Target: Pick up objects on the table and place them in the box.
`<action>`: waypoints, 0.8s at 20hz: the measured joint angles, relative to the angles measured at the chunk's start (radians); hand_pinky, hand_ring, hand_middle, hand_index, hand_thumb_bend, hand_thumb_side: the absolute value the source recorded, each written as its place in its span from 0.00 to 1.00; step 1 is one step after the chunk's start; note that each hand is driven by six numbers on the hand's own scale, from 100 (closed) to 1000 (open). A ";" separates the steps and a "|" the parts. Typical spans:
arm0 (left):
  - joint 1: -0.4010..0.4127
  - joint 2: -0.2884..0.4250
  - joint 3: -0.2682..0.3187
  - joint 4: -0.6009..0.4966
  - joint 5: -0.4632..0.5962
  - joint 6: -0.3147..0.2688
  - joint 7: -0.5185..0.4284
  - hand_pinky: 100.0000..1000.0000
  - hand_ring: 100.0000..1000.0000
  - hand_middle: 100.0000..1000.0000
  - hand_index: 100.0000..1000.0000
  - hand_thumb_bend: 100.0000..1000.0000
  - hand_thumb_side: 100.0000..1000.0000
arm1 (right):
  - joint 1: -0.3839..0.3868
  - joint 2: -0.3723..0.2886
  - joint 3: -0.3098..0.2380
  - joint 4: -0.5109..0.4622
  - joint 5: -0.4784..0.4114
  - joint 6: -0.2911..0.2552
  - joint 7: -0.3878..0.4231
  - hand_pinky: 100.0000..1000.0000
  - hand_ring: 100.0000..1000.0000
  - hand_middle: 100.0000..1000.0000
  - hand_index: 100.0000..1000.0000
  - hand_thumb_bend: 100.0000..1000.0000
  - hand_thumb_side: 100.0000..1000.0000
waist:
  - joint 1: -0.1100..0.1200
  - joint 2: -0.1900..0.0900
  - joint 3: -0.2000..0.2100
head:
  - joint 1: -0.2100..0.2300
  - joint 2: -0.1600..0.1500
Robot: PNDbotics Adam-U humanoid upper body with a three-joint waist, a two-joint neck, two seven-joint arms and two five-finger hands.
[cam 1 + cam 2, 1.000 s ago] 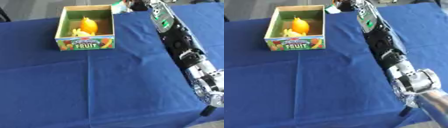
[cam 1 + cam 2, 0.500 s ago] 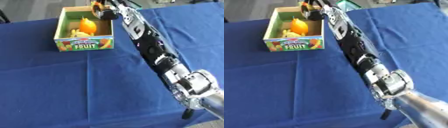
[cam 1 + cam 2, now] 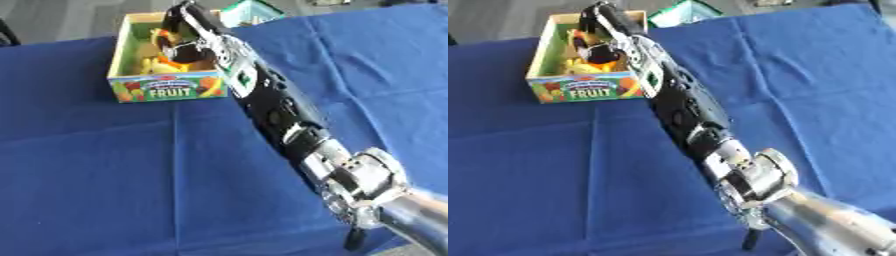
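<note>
The cardboard fruit box with "FRUIT" on its front stands at the far left of the blue table. My right arm stretches from the lower right corner up to it. My right hand is over the box, above its contents. Orange fruit and yellow pieces show around and under the dark hand. Part of the orange colour sits right at the hand, and I cannot make out whether it is held. The hand covers the middle of the box. My left hand shows in neither view.
A green and white object lies just right of the box at the table's far edge. The blue cloth spreads wide to the left and front of the arm, with a fold line running across it.
My right hand has swung left from behind the box's right corner to over the box. The whole arm followed leftward.
</note>
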 measured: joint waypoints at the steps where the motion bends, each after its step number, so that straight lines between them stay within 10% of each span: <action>1: -0.001 0.000 0.000 0.000 0.000 0.000 0.000 0.73 0.56 0.49 0.72 0.00 0.49 | 0.004 0.005 0.000 0.005 0.008 0.000 0.000 0.79 0.73 0.49 0.59 0.00 0.00 | 0.000 0.000 0.001 | 0.000 0.000; 6: -0.001 0.000 0.000 0.000 0.000 -0.002 -0.002 0.73 0.56 0.49 0.72 0.00 0.49 | 0.018 0.023 0.003 0.020 0.033 -0.003 0.002 0.80 0.77 0.66 0.70 0.36 0.08 | 0.006 0.000 0.003 | -0.002 0.000; 16: 0.000 0.000 0.000 0.001 0.000 -0.002 -0.002 0.73 0.56 0.49 0.72 0.00 0.49 | 0.028 0.028 0.003 0.028 0.054 -0.013 -0.039 0.84 0.85 0.86 0.87 0.50 0.34 | 0.006 0.000 -0.003 | -0.002 0.000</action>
